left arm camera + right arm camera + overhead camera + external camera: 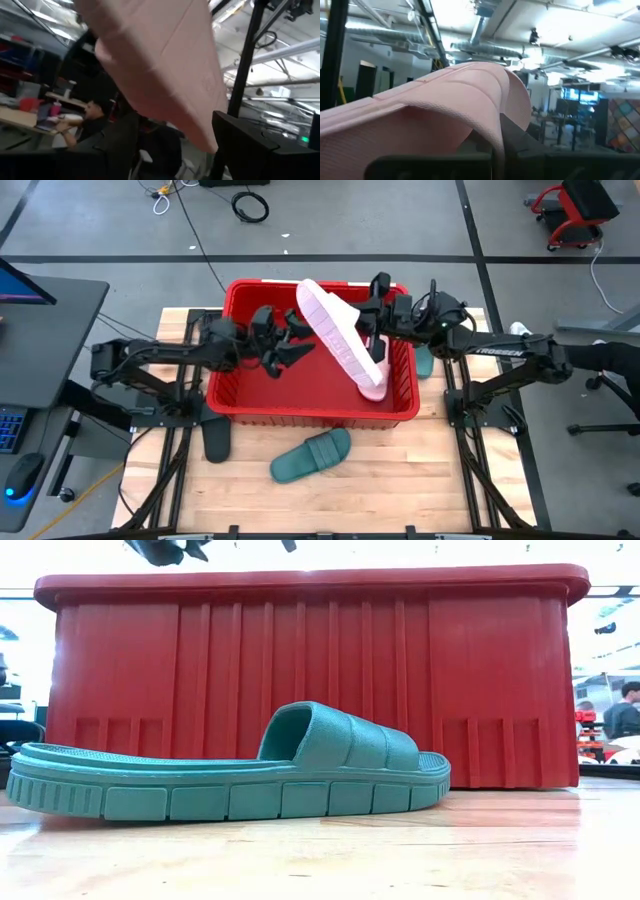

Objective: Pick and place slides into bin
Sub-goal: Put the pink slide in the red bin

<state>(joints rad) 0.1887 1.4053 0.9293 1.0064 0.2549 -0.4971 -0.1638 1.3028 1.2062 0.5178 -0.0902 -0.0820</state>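
Note:
A pale pink slide [340,340] hangs tilted above the red bin [240,405], its sole facing up and toward the table's left. My right gripper [376,330] is at the slide's strap side and shut on it. My left gripper [299,337] is open over the bin's left half, right beside the slide's sole, which fills the left wrist view [160,75]. A teal slide [312,455] lies sole down on the table in front of the bin and shows in the low view [230,775]. My left gripper's fingers stand at the pink slide's sole edge; I cannot tell whether they touch it. My right gripper holds the pink slide by its wide strap [485,100], with one dark finger [512,140] under the strap. It comes level from the table's right. The slide is lifted clear over the bin, tilted on its side.
A black slide [216,440] lies on the table at the bin's front left corner. Another teal slide [423,362] lies to the bin's right, partly under the right arm. Bare wooden table [420,470] lies in front of the bin. People sit in the room beyond.

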